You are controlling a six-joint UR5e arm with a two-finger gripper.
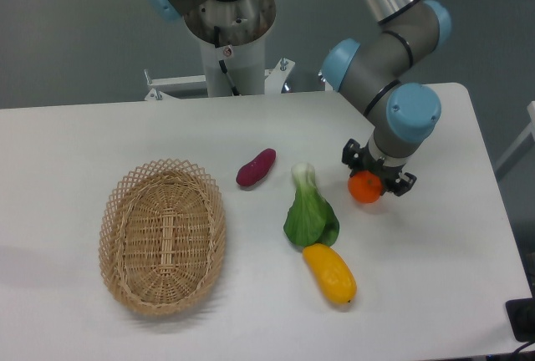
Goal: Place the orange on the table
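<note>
Yellow fruit near bench front edge. Pincer toward right edge grips orange between fingers, low over bench; release needs only slight descent, judged.

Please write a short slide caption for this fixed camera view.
UR5e gripper holds the orange low over the white table, right of bok choy.

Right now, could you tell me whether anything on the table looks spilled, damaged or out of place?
Nothing stands out. The basket sits upright and empty; the purple sweet potato, bok choy and yellow fruit lie intact on the table. The gripper is at the orange.
</note>
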